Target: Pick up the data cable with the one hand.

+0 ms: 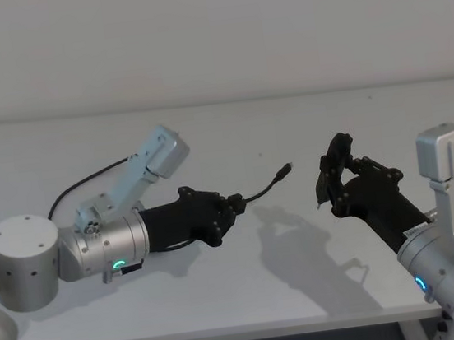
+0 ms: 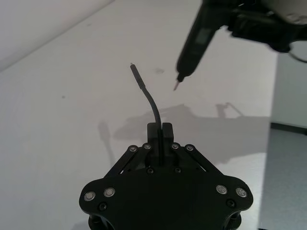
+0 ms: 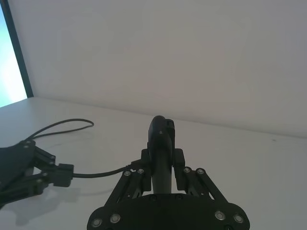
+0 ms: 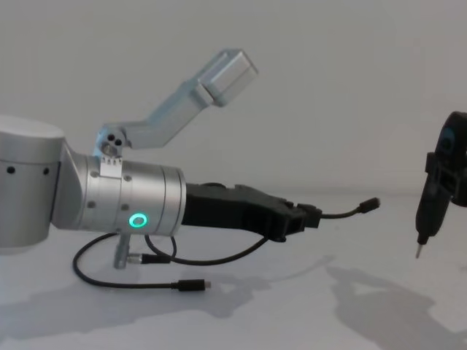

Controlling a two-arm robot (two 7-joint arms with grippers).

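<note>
Black data cable | pinched between jaws of left gripper

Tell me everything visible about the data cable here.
The data cable is thin, black, flexible. The left gripper is shut on it near one end, so that plug juts free toward the right gripper, shut on a pointed tool. The rest sags in loops to the table, where the other silver-tipped plug lies.

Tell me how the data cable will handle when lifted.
Probably floppy: beyond the left gripper, jaws shut, the data cable curves, its slack looping on the table. Likely light: the short free end holds itself up. Right gripper hangs opposite.
</note>
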